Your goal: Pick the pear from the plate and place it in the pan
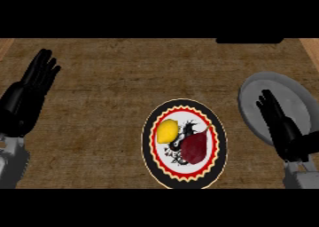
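A dark red pear [195,146] lies on a round patterned plate [153,142] with a black, red and yellow rim, at the lower middle of the counter. The grey pan [305,101] sits to the right of the plate. My right hand [280,125] is open with straight fingers pointing up, in front of the pan and to the right of the plate, apart from the pear. At the left edge, far from the plate, my left hand [28,93] rests open with fingers up.
A yellow lemon [167,131] lies on the plate just left of the pear. The brown wooden counter [123,75] stretches behind the plate. A dark object [249,40] shows at the top edge.
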